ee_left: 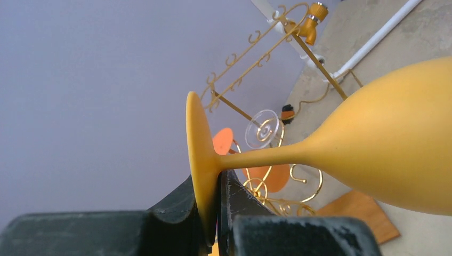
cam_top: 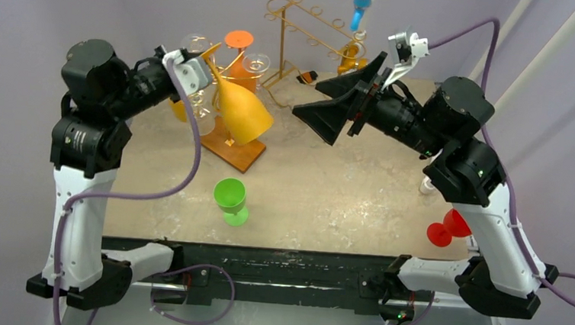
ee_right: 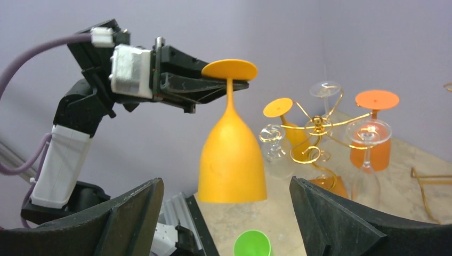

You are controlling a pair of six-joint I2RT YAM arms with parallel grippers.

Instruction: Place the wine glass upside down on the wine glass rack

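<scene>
The left hand (cam_top: 206, 56) is reaching in from the left of the wine glass rack (cam_top: 233, 149), its jaws closed down to a narrow gap. It is gripping the yellow wine glass (cam_top: 242, 110) by the edge of its flat foot. In the left wrist view the foot is standing edge-on between the two black fingers (ee_left: 178, 210), with the stem and bowl (ee_left: 394, 149) running away from the hand towards the rack. The right wrist view shows the glass (ee_right: 232, 160) hanging upside down. Its foot is level at the top in the fingers, and its rim is facing down, well above the table (cam_top: 359, 183). The glass is hanging just in front of the rack's gold wire arms (ee_right: 317, 125), higher than the glasses already there, and is not hooked on any arm.

The rack is carrying an orange glass (ee_right: 376, 138) and clear glasses, all foot upwards. In front of the rack, on the near side, a green glass (cam_top: 230, 197) is standing on the table. Behind the rack and to its right is a second gold wire stand (cam_top: 309, 34).

To the right of the rack, the right hand (cam_top: 308, 99) is raised off the table and pointing towards it. Its fingers (ee_right: 122, 218) are spread wide apart and gripping nothing. Far right of the rack, a red glass (cam_top: 444, 228) is lying on its side near the table's front edge.
</scene>
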